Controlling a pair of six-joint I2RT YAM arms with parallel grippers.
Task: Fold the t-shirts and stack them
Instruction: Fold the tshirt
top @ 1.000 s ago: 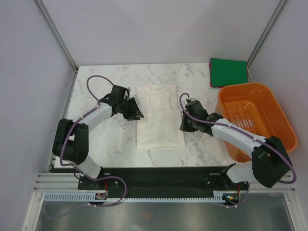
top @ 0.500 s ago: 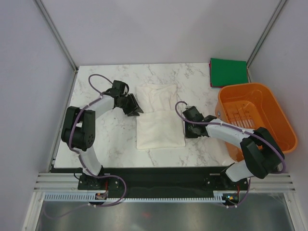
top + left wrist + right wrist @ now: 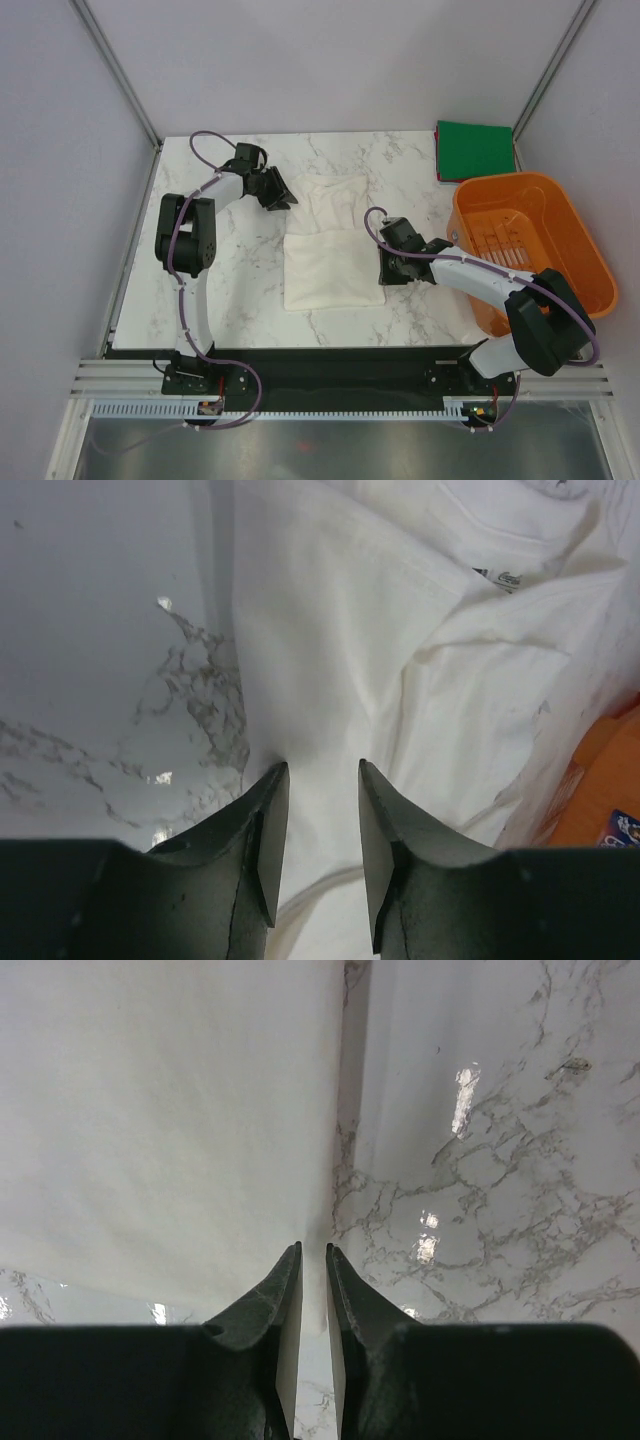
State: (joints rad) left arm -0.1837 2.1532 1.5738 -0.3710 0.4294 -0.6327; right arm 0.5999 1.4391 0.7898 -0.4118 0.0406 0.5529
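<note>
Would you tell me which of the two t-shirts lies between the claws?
The white t-shirt, mid-table, with the left claw by its far-left edge and the right claw at its right edge; the green t-shirt sits folded in the far-right corner.

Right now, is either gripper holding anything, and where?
Right gripper looks nearly shut at the white t-shirt's right edge, holding nothing. Left gripper is open by the left edge, holding nothing.

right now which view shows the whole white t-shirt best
Top external: the white t-shirt shows whole, partly folded. Left wrist gives only its creased collar end; right wrist only one flat corner.
</note>
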